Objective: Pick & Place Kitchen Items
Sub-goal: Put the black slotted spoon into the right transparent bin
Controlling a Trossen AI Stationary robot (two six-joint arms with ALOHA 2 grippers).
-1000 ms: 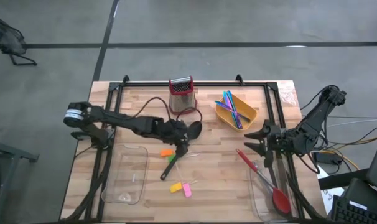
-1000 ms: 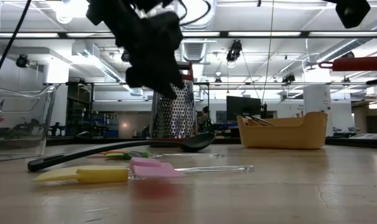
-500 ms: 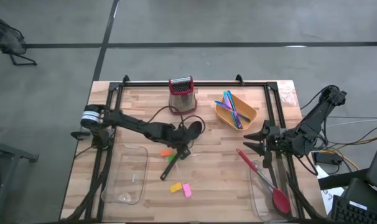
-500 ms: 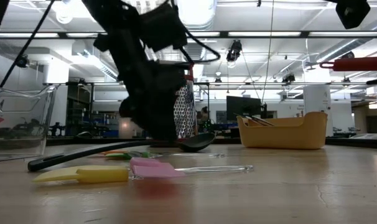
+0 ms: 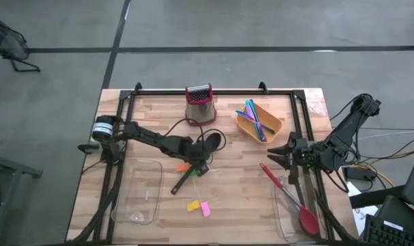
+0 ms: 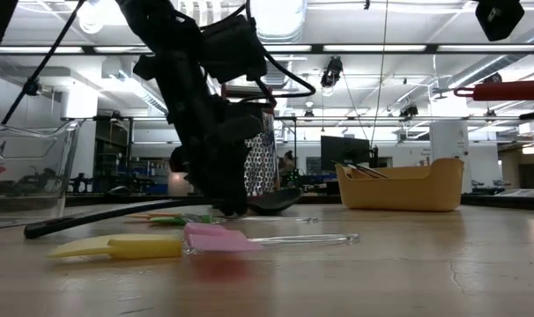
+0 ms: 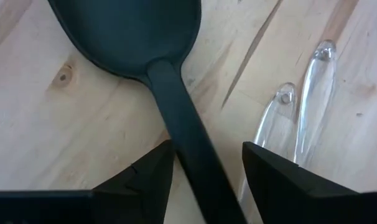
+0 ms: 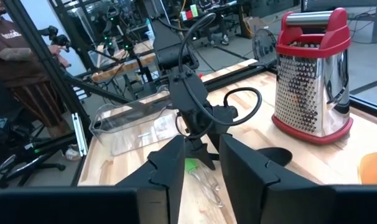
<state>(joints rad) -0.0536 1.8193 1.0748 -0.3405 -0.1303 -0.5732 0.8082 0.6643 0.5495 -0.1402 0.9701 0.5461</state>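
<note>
Wooden slatted desk (image 5: 227,205), seen from above, carrying two clear plastic trays: one (image 5: 140,191) at 8 o'clock, one (image 5: 289,212) at 4 o'clock. Left gripper (image 7: 204,165) is down at desk centre, fingers apart, straddling the handle of one long black plastic spoon (image 5: 186,179) lying flat. Beside it lie one small orange piece (image 5: 184,167), one green piece (image 6: 174,219), one yellow piece (image 5: 192,205) and one pink piece (image 5: 205,209). Right gripper (image 5: 279,154) waits at 3 o'clock, fingers apart. One red-headed spoon (image 5: 296,205) rests across the right tray. Thin blue, purple and green sticks (image 5: 255,117) lie in one orange bowl (image 5: 242,126) at 1 o'clock; one red box grater (image 5: 199,104) stands at 12 o'clock.
</note>
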